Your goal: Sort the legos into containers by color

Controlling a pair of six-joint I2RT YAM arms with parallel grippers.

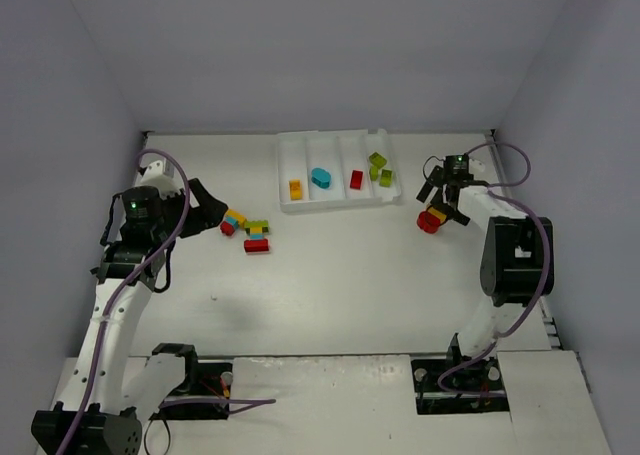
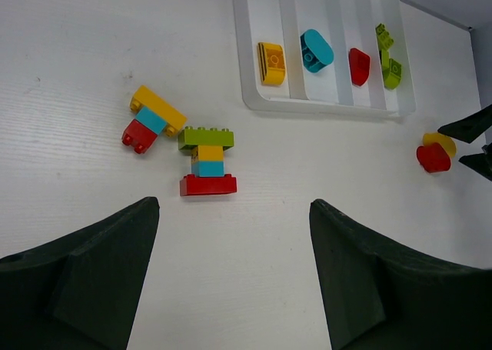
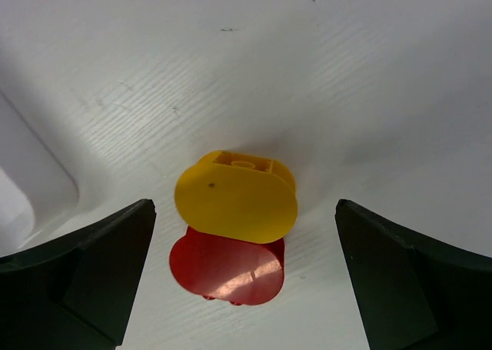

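Under the wide right pincer point(image 3: 242, 205), yellow brick point(image 3: 236, 200) over half-hidden red brick point(image 3: 227, 271); left pincer point(image 2: 233, 208) wide too.

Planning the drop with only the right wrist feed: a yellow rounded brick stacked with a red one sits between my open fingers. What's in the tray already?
Observer: The tray has four compartments holding, left to right, a yellow brick, a cyan brick, a red brick and green bricks.
Operator: Any loose bricks elsewhere?
Observer: A three-brick stack and a four-brick stack lie loose left of the tray.
Operator: Is the left gripper holding anything?
Observer: No, the left gripper hangs open and empty near them.
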